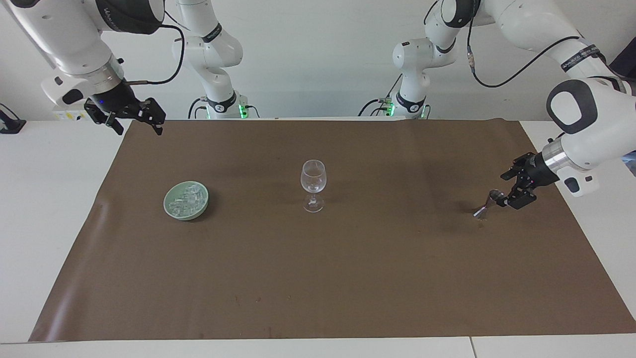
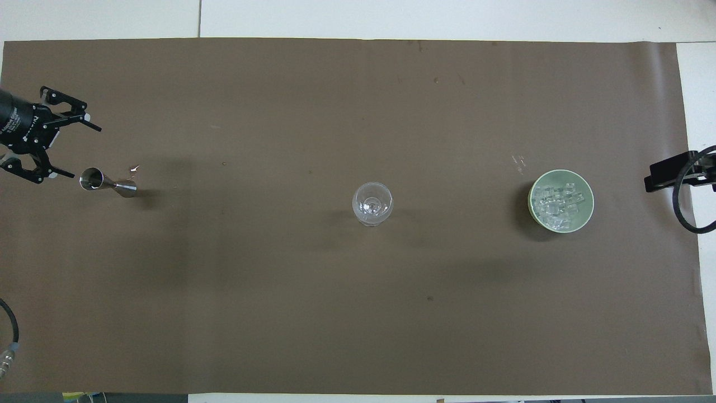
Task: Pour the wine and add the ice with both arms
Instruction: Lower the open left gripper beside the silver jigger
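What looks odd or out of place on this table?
Nothing is spilled or broken. The wine glass stands upright, the ice sits heaped in its green bowl, and the metal jigger stands by the open left gripper. No wine bottle shows.

Brown mat (image 1: 348, 278) over the white table (image 1: 49, 209).

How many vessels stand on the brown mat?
3: wine glass mid-mat; green bowl of ice toward the right arm's end; metal jigger toward the left arm's end.
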Robot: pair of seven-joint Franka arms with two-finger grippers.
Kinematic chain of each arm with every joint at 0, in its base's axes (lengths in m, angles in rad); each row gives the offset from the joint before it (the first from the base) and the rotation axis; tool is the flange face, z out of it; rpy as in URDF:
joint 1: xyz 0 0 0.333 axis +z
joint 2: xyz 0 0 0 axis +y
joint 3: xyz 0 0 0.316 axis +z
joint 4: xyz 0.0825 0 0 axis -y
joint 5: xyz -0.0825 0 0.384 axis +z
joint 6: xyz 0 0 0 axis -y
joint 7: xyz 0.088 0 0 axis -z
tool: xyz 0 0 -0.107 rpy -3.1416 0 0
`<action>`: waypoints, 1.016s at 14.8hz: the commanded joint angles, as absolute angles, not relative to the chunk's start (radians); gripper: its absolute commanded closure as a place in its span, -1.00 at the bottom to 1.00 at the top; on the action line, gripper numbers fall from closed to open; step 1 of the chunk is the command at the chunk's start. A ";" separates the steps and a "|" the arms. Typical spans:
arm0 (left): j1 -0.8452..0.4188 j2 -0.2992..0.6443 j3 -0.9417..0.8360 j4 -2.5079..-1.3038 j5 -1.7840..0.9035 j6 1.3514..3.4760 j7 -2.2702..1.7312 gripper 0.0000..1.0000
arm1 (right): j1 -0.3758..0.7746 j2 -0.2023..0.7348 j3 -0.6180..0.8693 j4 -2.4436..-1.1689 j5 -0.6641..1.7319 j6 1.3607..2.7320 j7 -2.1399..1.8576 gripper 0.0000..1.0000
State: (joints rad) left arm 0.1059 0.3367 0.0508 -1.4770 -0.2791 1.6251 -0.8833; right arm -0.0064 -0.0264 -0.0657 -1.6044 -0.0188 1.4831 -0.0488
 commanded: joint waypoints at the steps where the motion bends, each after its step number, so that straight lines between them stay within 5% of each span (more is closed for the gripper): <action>1: 0.162 0.316 0.051 -1.539 -0.356 1.663 -0.890 -1.00 | -0.017 -0.048 -0.061 -1.629 -0.011 1.493 -0.061 -1.00; 10: 0.376 0.491 0.052 -1.531 -0.702 1.606 -0.899 -1.00 | -0.017 -0.048 -0.061 -1.631 -0.011 1.494 -0.061 -1.00; 15: 0.460 0.500 0.051 -1.678 -0.775 1.650 -0.904 -1.00 | -0.017 -0.048 -0.061 -1.631 -0.011 1.493 -0.061 -1.00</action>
